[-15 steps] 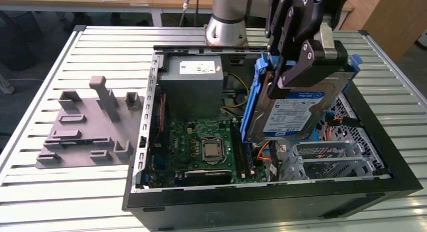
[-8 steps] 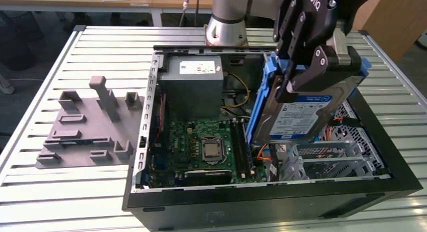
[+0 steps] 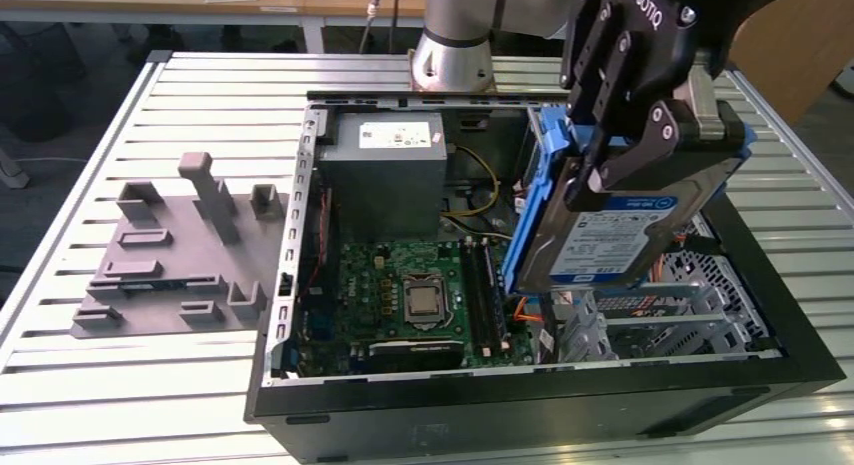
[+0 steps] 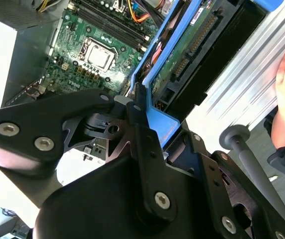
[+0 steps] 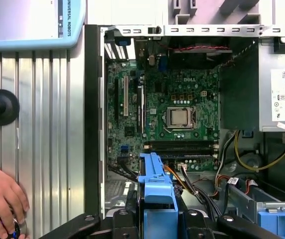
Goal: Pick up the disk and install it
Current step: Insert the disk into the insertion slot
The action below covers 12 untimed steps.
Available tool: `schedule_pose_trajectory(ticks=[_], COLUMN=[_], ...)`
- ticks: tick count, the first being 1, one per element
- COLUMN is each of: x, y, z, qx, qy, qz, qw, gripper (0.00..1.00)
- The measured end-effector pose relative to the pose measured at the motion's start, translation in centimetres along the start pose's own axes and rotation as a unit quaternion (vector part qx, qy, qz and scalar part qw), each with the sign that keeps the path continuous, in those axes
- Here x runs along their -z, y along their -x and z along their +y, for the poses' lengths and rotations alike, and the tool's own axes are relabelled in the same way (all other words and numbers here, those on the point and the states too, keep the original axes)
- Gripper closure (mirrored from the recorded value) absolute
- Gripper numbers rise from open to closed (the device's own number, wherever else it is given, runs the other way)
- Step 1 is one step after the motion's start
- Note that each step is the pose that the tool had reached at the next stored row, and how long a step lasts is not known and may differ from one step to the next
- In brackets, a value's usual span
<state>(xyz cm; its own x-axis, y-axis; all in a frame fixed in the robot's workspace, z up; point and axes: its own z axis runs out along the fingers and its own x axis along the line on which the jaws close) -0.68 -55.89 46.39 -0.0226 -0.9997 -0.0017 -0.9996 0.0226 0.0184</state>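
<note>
**Gripper.** The gripper [image 3: 651,150] is clamped on the disk [image 3: 617,230]. One finger lies across the labelled face and the other bears on the opposite side.

**Disk position.** The disk touches no surface. It is held in the air over the open computer case [image 3: 534,390], toward the exterior view's right of it, above the metal drive cage [image 3: 667,320]. It hangs below the fingers, steeply tilted and close to upright, with the label facing the exterior camera. Most of its body extends beneath the grip point. In the first wrist view its blue carrier frame [image 5: 157,191] sits directly between the two fingers.

**Case interior.** The motherboard [image 5: 177,94] is exposed on the case floor. The grey power supply box [image 3: 387,165] sits at the end nearest the arm's base.

**Surroundings.** A grey fixture plate [image 3: 167,270] lies on the slatted table [image 3: 80,185] to the exterior view's left of the case, well apart from the disk. A person's hand [image 5: 0,199] rests on the table beside the case.
</note>
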Motion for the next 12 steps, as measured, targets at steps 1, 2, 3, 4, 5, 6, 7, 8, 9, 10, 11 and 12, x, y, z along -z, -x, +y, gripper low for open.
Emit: schedule_pose_trajectory(ticks=[1, 2, 3, 4, 5, 6, 7, 8, 9, 10, 11, 12], x=[-0.01, -0.02, -0.04, -0.04, -0.05, -0.06, -0.07, -0.08, -0.08, -0.09, -0.1, -0.11], y=[0.0, 0.0, 0.0, 0.0, 0.0, 0.01, 0.0, 0.0, 0.0, 0.0, 0.0, 0.0], z=[-0.09, -0.15, -0.22, -0.27, -0.34, -0.4, -0.45, -0.51, -0.59, -0.69, -0.79, -0.89], qx=[0.0, 0.0, 0.0, 0.0, 0.0, 0.0, 0.0, 0.0, 0.0, 0.0, 0.0, 0.0], qy=[0.0, 0.0, 0.0, 0.0, 0.0, 0.0, 0.0, 0.0, 0.0, 0.0, 0.0, 0.0], qz=[0.0, -0.0001, -0.0001, -0.0001, -0.0001, -0.0001, -0.0001, -0.0001, -0.0001, -0.0001, -0.0001, -0.0001], qw=[1.0, 1.0, 1.0, 1.0, 1.0, 1.0, 1.0, 1.0, 1.0, 1.0, 1.0, 1.0], gripper=[0.64, 0.64, 0.64, 0.64, 0.64, 0.64, 0.64, 0.64, 0.64, 0.64, 0.64, 0.64])
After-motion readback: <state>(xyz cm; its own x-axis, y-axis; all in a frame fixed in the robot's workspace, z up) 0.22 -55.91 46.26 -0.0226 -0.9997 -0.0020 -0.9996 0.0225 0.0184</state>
